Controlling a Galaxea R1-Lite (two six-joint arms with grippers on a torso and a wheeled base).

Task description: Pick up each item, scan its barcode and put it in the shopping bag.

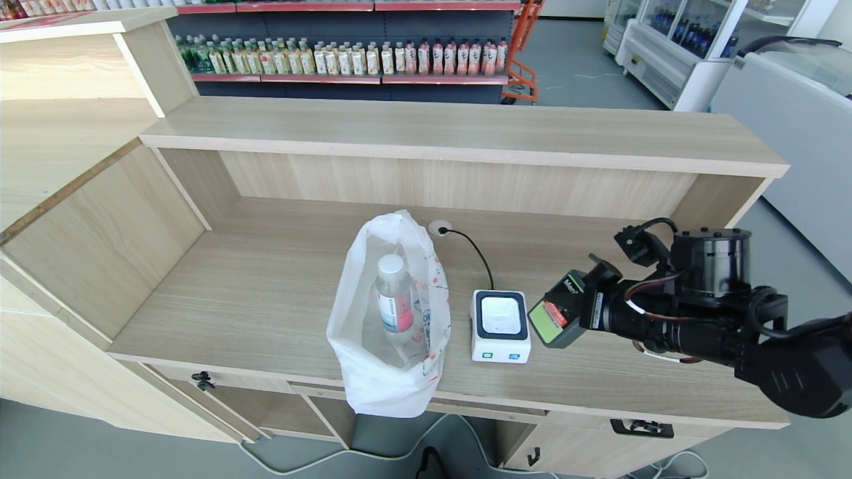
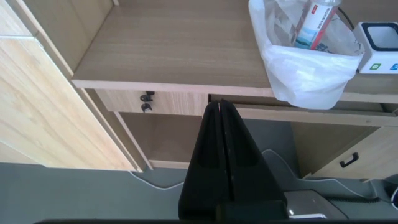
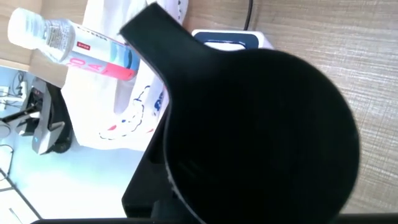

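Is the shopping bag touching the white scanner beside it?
Apart. The head view shows a strip of bare counter between the shopping bag and the scanner.

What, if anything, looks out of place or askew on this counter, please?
The shopping bag sags over the front edge of the counter, with a bottle standing inside; it might slide off. Nothing else stands out.

Bright even light, soft shadows

Clear bottle (image 1: 393, 293) upright in white shopping bag (image 1: 370, 389); dark green-labelled box (image 1: 556, 319) beside scanner (image 1: 500, 326).
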